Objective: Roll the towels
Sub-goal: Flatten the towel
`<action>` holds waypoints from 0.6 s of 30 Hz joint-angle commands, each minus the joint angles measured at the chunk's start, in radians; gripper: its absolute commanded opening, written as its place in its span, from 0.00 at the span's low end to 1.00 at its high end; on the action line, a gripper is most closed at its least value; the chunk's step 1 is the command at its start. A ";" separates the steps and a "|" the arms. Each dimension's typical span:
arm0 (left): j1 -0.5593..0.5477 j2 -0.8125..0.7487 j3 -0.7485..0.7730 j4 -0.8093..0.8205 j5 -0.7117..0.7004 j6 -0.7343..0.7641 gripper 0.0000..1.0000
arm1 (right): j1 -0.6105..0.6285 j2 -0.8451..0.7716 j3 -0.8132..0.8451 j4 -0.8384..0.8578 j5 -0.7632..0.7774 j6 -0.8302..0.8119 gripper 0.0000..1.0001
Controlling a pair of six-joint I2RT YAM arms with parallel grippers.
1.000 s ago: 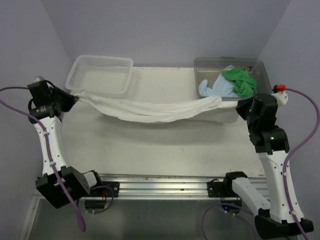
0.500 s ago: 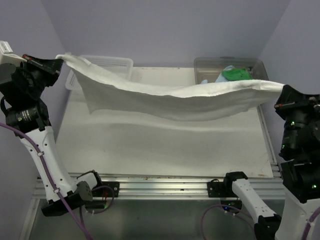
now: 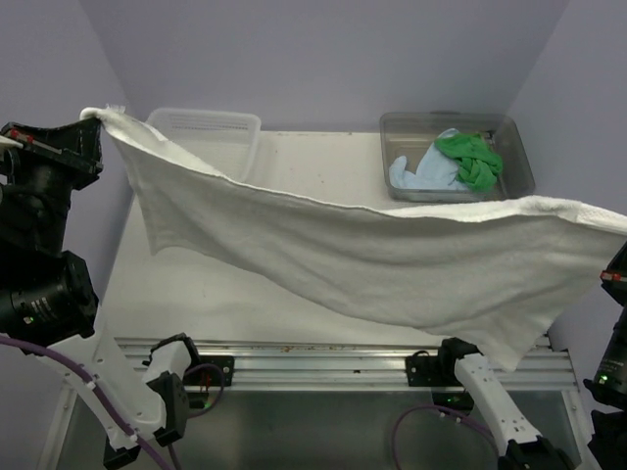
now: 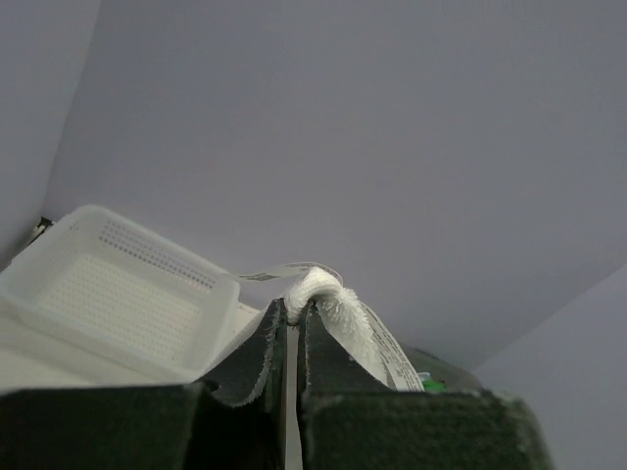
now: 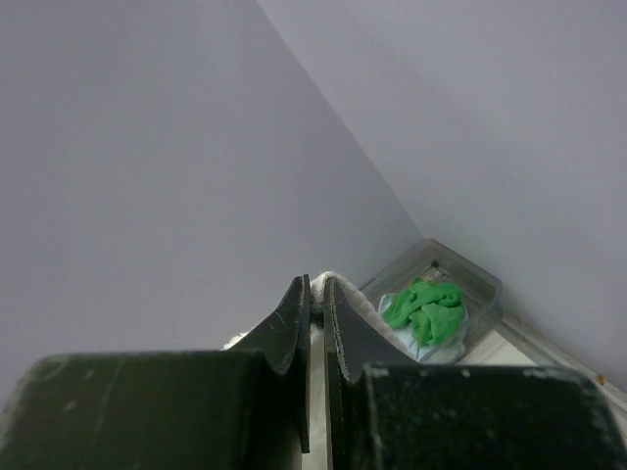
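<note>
Table (image 3: pixel 323 166) below; arms raised high, left fingers (image 4: pixel 257 357), right fingers (image 5: pixel 286 338) clamped on white towel (image 3: pixel 372 259) corners.

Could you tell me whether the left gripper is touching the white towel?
Touching. The left wrist view shows the white towel bunched between the left gripper's shut fingers.

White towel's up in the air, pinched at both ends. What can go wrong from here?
1. The left fingers and right fingers each pinch only a small tuft of the white towel, so it may slip out of one.
2. Its low corner hangs near the right arm's base at the near edge of the table and might snag when lowered.
3. It sags unevenly, so it may land creased.
</note>
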 commanded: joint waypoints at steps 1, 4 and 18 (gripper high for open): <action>-0.001 0.003 0.026 -0.152 -0.099 0.087 0.00 | 0.039 -0.014 -0.013 -0.049 0.102 -0.055 0.00; -0.065 -0.061 -0.043 -0.177 -0.186 0.096 0.00 | 0.059 -0.040 -0.035 -0.101 0.114 -0.058 0.00; -0.119 0.064 -0.710 0.149 -0.210 0.066 0.00 | 0.079 0.220 -0.596 0.271 0.149 -0.039 0.00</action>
